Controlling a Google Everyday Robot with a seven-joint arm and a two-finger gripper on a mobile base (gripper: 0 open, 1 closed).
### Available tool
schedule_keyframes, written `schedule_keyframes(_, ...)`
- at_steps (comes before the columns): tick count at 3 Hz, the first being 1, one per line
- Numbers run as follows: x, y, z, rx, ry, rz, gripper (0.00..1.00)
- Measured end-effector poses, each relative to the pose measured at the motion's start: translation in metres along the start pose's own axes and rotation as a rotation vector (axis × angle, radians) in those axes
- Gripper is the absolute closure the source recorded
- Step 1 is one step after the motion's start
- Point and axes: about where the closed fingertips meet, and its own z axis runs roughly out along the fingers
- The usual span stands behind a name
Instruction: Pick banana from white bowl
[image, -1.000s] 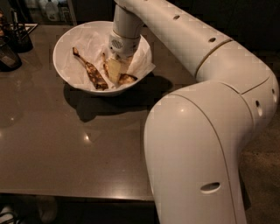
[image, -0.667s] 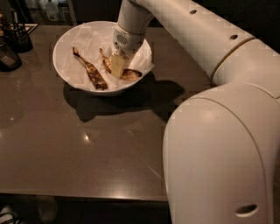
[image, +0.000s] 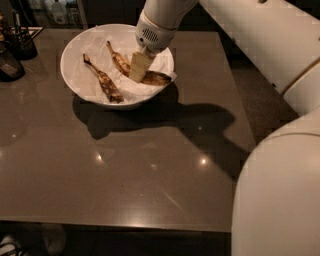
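Observation:
The white bowl (image: 80, 45), lined with crumpled white paper, stands at the back left of the dark table. Two bananas are in it. The curved yellow-brown banana (image: 155, 77) is on the right side, its thin stem pointing to the back left. The straighter, darker banana (image: 102, 79) with a blackened end lies to its left. My gripper (image: 140, 66) reaches down from above into the bowl, with its cream fingers (image: 136, 70) closed around the middle of the curved banana. That banana is lifted off the paper.
A dark container with utensils (image: 21, 42) and another dark object (image: 7, 62) stand at the table's back left corner. My white arm (image: 260, 40) and body (image: 280, 200) fill the right side. The table's right edge (image: 239, 95) drops to the floor.
My arm's big links have swung to the right and out of the middle of the view. The wrist has tilted. The gripper stays at the curved banana.

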Motion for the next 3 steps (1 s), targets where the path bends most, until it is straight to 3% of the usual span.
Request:
schedule_keyframes(1,-0.004,0.002,-0.001,0.005,0.011,-0.014,1.00)
schedule_keyframes(3,-0.020,0.074,-0.034,-0.032,0.036,-0.080,1.00)
